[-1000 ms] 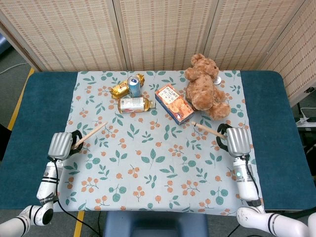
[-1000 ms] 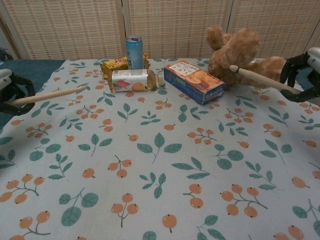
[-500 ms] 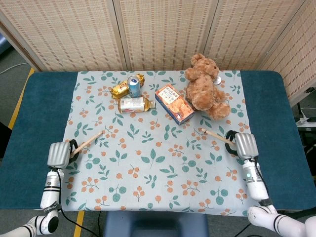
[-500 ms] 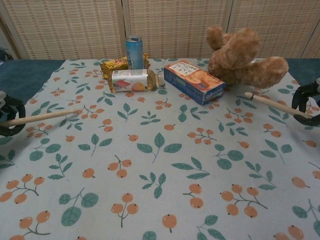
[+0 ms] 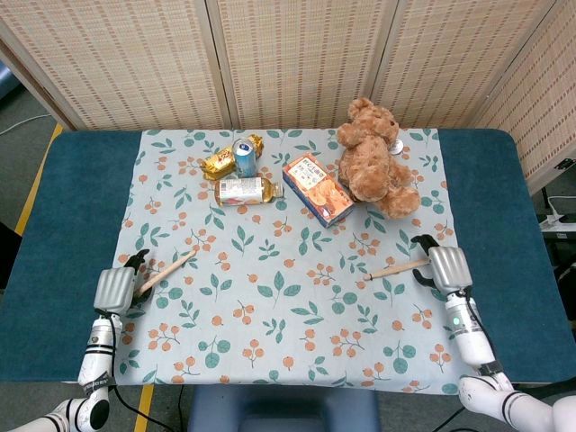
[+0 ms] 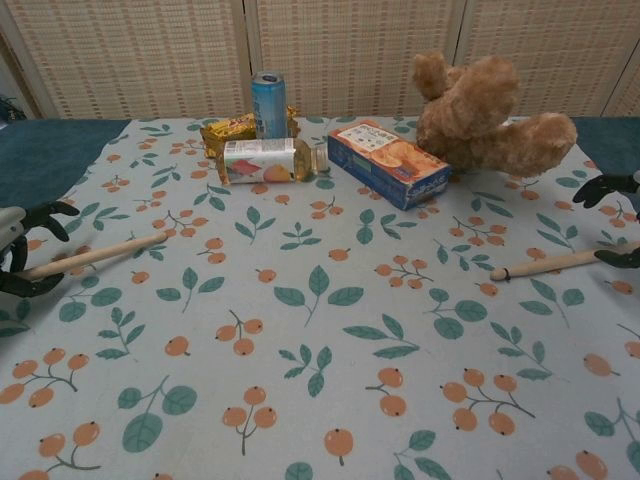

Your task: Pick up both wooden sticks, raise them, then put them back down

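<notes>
Two wooden sticks lie flat on the floral cloth. The left stick (image 5: pixel 167 272) (image 6: pixel 95 254) points up and to the right from my left hand (image 5: pixel 115 290), whose dark fingers (image 6: pixel 47 210) are spread apart around its near end. The right stick (image 5: pixel 397 268) (image 6: pixel 550 263) lies almost level, its outer end at my right hand (image 5: pixel 448 268). That hand's fingers (image 6: pixel 603 184) are also splayed, one above and one below the stick, and do not close on it.
At the back of the cloth stand a brown teddy bear (image 5: pixel 373 162), an orange-and-blue box (image 5: pixel 317 189), a lying bottle (image 5: pixel 245 191), a blue can (image 5: pixel 244 155) and a gold packet (image 5: pixel 219 162). Bare blue table (image 5: pixel 63 207) flanks the cloth.
Both hands came down with the sticks, which were raised a second ago and now lie on the cloth. The fingers that were curled around the sticks have spread apart.
</notes>
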Tool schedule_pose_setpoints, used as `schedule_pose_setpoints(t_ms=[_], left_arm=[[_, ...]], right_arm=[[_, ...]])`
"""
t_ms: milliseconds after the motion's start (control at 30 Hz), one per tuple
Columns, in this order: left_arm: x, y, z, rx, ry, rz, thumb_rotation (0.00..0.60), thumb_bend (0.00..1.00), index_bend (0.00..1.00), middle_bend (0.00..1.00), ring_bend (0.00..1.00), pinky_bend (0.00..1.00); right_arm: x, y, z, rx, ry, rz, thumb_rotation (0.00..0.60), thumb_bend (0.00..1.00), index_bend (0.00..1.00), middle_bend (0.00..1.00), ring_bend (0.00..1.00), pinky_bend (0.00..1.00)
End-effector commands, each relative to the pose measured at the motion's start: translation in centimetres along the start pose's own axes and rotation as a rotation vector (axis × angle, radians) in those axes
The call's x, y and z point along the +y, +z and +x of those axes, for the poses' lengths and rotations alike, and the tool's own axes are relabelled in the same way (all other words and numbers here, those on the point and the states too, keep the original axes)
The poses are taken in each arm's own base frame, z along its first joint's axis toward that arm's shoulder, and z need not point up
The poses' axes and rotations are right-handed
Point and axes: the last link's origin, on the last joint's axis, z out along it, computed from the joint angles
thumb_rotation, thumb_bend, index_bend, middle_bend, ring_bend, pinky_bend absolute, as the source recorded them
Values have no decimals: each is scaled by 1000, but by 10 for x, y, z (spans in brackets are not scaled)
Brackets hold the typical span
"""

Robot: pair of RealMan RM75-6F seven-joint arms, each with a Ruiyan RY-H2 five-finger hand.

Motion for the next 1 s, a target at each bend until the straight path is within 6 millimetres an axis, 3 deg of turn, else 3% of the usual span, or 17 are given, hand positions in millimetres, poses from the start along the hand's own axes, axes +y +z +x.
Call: schedule_pose_setpoints(t_ms=[33,267,333,400,467,567,700,867,1000], left_arm=[[0,-2,3,-8,-28,-6,600,358,14,159,526,984],[5,-4,15,-27,-99,-35,600,345,0,56,362,792],[7,-3,19,-38,-116,-44,600,330,0,33,314,735],[9,-4,21,-45,-127,-53,600,317,0,10,260,680],[9,-4,26,-49,-137,-56,600,313,0,0,233,641],[6,-8,38,-49,-154,-65,600,312,0,0,203,497],[-7,-22,58,-69,-111,-84,600,314,0,0,137,404],[-31,-50,81,-22,-28,-69,600,321,0,10,116,399],[-44,-66,94,27,-37,-50,600,328,0,36,116,399]], right_arm=[[2,-5,9,37,-6,18,600,152,220,220,852,1000],[4,-30,39,162,-57,67,600,89,185,198,761,1000],[4,-40,49,192,-79,73,600,75,167,188,686,1000],[5,-49,57,209,-97,74,600,68,147,174,542,989],[7,-60,66,218,-112,72,600,66,133,157,405,937],[16,-81,80,224,-142,46,600,67,106,119,191,738],[28,-106,93,241,-208,-16,600,67,93,80,107,423],[36,-128,99,267,-250,-45,600,67,89,80,16,318],[35,-139,99,274,-226,-17,600,67,87,80,0,309]])
